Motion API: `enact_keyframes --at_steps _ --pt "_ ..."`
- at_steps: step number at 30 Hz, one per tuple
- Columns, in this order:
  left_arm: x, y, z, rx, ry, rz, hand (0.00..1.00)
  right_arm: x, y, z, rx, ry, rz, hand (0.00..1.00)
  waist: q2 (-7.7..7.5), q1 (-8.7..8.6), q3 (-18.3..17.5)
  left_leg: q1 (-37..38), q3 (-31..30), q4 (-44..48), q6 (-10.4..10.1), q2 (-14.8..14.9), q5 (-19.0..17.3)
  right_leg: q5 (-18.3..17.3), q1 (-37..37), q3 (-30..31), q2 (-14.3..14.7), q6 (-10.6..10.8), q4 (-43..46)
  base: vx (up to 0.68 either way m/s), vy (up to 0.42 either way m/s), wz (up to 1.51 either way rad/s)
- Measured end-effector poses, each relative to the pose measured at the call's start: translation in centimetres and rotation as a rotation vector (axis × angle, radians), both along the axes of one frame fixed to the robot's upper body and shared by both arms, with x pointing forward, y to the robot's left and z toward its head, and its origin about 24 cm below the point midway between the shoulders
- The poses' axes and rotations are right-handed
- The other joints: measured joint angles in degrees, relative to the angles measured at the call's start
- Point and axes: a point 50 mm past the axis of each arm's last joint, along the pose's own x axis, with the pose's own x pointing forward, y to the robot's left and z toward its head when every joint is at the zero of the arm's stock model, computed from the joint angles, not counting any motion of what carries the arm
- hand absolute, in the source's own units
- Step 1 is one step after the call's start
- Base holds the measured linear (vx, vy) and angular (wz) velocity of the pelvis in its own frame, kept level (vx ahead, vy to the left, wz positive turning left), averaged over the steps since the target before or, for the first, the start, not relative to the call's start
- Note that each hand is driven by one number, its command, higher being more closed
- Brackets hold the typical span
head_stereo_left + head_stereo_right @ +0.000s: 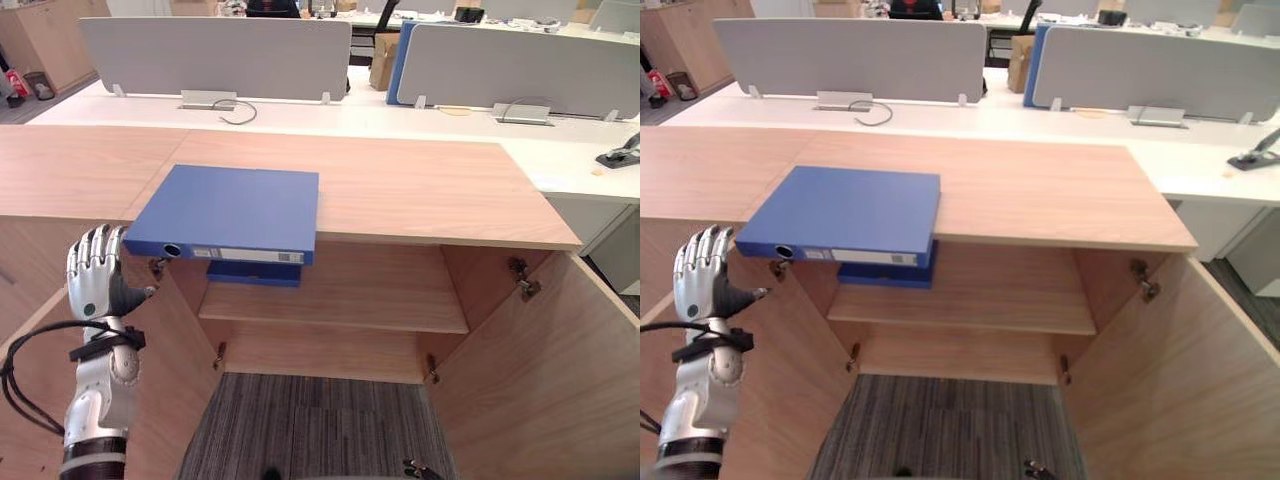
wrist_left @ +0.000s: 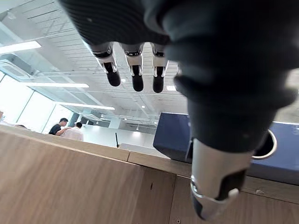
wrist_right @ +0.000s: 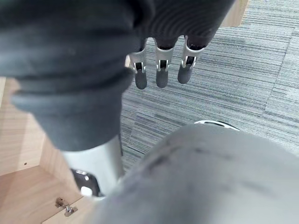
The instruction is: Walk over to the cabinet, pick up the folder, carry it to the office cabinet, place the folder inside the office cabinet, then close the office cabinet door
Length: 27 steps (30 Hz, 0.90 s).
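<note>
Blue folder [image 1: 228,210] on the cabinet [image 1: 420,190], left side.
Left hand [image 1: 92,270] open just beside its near corner; right hand [image 3: 160,63] relaxed above carpet [image 3: 243,70].

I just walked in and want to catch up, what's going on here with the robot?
The robot stands before an open wooden cabinet. A blue folder lies on its top, overhanging the front edge, untouched. The left hand is raised, open, beside the folder's near corner. The right hand hangs open over the carpet. A second blue folder lies on the shelf inside.
</note>
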Motion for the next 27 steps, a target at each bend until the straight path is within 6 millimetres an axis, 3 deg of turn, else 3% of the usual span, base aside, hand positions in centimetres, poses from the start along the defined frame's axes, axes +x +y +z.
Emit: enact_keyframes --at_steps 5,13,27 --pt "1.3 0.0 0.7 0.033 0.002 -0.017 0.00 0.1 0.1 0.1 0.004 -0.014 0.015 0.00 0.20 -0.96 0.0 0.2 0.3 0.0 -0.1 0.3 0.0 0.0 -0.1 0.2 0.2 0.0 0.0 -0.07 -0.007 -0.05" --pt "2.0 0.3 2.5 0.074 -0.058 -0.011 0.00 0.2 0.1 0.1 0.003 -0.018 0.018 0.00 0.22 -1.08 0.0 0.5 1.4 0.0 -0.1 0.4 0.0 0.1 -0.3 1.6 0.3 0.0 -0.1 -0.03 -0.001 -0.07" --pt "3.0 -1.6 2.4 0.171 -0.012 -0.137 0.00 0.2 0.1 0.1 -0.007 -0.024 0.046 0.00 0.48 -1.25 -0.2 1.0 1.9 -0.1 -0.2 0.5 -0.1 0.2 -0.3 2.0 0.5 0.0 0.2 -0.04 -0.003 -0.02"
